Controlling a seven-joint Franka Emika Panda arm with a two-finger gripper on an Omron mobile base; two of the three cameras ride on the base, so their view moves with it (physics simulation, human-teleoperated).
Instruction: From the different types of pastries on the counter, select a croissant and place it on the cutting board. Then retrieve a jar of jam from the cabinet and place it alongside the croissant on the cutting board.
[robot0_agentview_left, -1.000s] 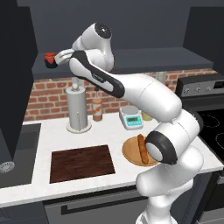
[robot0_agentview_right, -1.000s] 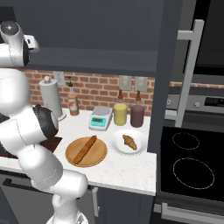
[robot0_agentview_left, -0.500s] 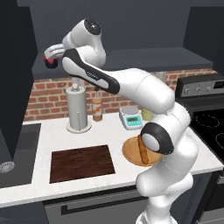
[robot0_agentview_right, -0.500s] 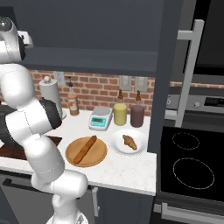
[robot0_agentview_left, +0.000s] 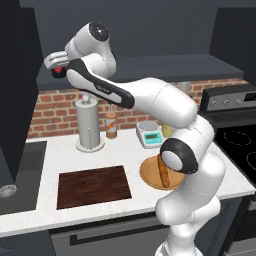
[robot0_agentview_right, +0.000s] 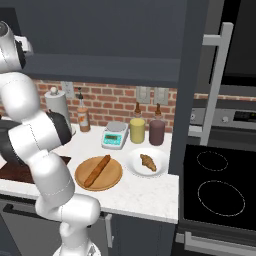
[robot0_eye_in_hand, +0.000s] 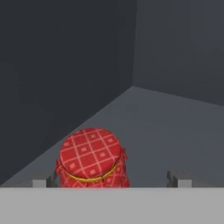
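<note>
The jar of jam (robot0_eye_in_hand: 89, 156), squat with a red chequered top, stands on the cabinet (robot0_agentview_left: 165, 67) shelf. My gripper (robot0_eye_in_hand: 110, 180) is open around it, the jar sitting nearer the left fingertip (robot0_eye_in_hand: 40, 182). From the left base view the gripper (robot0_agentview_left: 54, 64) is high at the shelf's left end, against the jar (robot0_agentview_left: 59, 71). The croissant (robot0_agentview_right: 147, 161) lies on a white plate (robot0_agentview_right: 134, 167) on the counter (robot0_agentview_right: 145, 192). The dark cutting board (robot0_agentview_left: 92, 185) is bare. The long baguette-like stick (robot0_agentview_right: 97, 170) rests on a round tan plate (robot0_agentview_right: 112, 177).
A paper towel holder (robot0_agentview_left: 89, 125), a small bottle (robot0_agentview_left: 111, 125) and a scale (robot0_agentview_left: 150, 134) line the brick wall, with a yellow jar (robot0_agentview_right: 137, 131) and a maroon container (robot0_agentview_right: 156, 132). The black stove (robot0_agentview_right: 220, 185) is on the right, a sink (robot0_agentview_left: 20, 165) on the left.
The hand has moved left along the cabinet shelf up to the jar, and the arm's elbow has risen. The gripper stays open; the jar has not moved.
</note>
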